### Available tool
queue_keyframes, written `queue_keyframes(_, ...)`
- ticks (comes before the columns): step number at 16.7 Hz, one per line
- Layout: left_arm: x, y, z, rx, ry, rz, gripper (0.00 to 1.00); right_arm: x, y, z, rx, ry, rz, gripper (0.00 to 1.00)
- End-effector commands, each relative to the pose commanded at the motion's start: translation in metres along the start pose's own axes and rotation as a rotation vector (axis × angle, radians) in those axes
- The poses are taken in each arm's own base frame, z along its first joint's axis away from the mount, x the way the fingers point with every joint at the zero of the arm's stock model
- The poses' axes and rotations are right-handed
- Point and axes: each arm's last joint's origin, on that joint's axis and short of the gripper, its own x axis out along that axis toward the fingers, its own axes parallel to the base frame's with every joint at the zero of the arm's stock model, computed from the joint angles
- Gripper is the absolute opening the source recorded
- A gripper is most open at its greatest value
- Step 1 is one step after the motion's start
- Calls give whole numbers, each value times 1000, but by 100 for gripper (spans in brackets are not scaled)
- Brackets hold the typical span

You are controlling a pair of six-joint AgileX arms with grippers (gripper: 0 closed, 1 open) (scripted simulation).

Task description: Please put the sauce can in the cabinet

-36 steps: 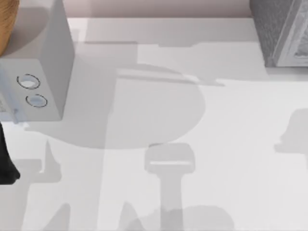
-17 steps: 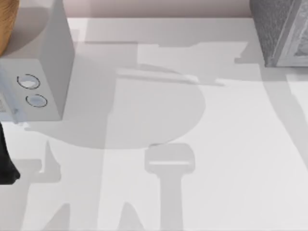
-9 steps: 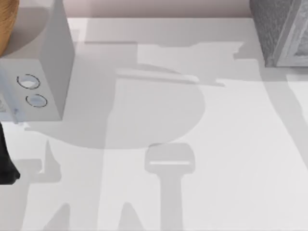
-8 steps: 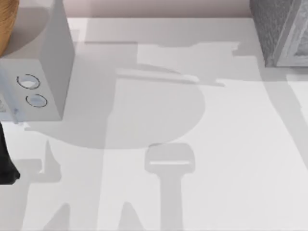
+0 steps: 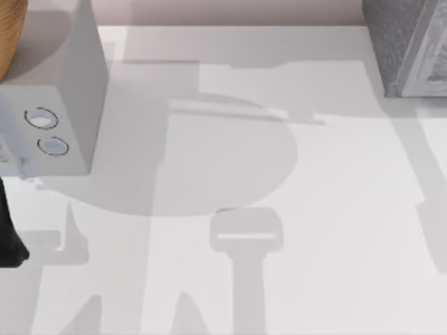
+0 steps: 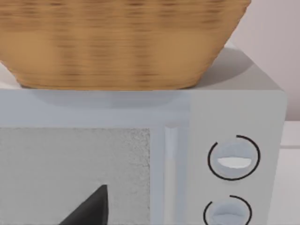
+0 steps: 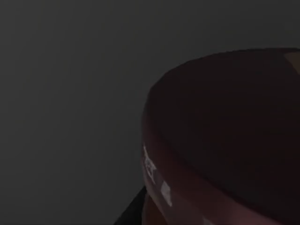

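Observation:
The cabinet (image 5: 405, 42), dark grey and speckled with a lighter framed front, stands at the table's far right corner. The right wrist view is dark; the sauce can's maroon round lid (image 7: 225, 140) looms very close to that camera against a plain dark grey background. My right gripper's relation to the can cannot be made out. My left arm (image 5: 10, 237) is parked at the table's left edge. In the left wrist view the dark tip of my left gripper (image 6: 89, 208) points at a pale microwave-like box.
A pale box with two round dials (image 5: 52, 105) stands at the far left, and a woven basket (image 6: 117, 42) sits on top of it. Arm shadows lie across the white tabletop (image 5: 335, 209).
The arm shadow on the table's right side has shifted and now runs down the right edge. The left arm, the pale box and the cabinet have not moved.

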Motion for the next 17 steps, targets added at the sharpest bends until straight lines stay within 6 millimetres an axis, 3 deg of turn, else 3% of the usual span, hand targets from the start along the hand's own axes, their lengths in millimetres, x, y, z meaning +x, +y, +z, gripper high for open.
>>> queue_keyframes(6, 0, 0, 0, 0, 0, 0, 100, 10, -3, -1, 2, -13, 0, 0)
queue_keyframes(17, 0, 0, 0, 0, 0, 0, 100, 10, -3, -1, 2, -13, 0, 83)
